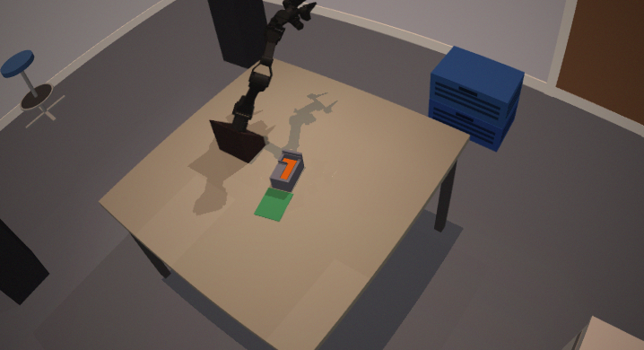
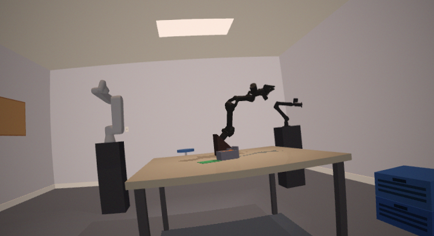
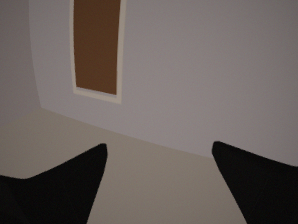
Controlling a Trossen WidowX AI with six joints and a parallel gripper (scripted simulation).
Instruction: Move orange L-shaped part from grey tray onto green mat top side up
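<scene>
The orange L-shaped part lies in the pocket of the grey tray, its L-shaped end toward the tray's raised far wall. It looks level with the tray top. The green mat lies flat on the table beside the tray's near end, with nothing on it. My gripper is open and empty, high above the table and well away from the tray. The wrist view shows only the two spread fingers against wall and ceiling, not the part or tray.
The wooden table carries the arm's dark wedge-shaped base, close to the tray's left in the top view. The arm rises above it. Blue drawer boxes and dark pedestals stand off the table.
</scene>
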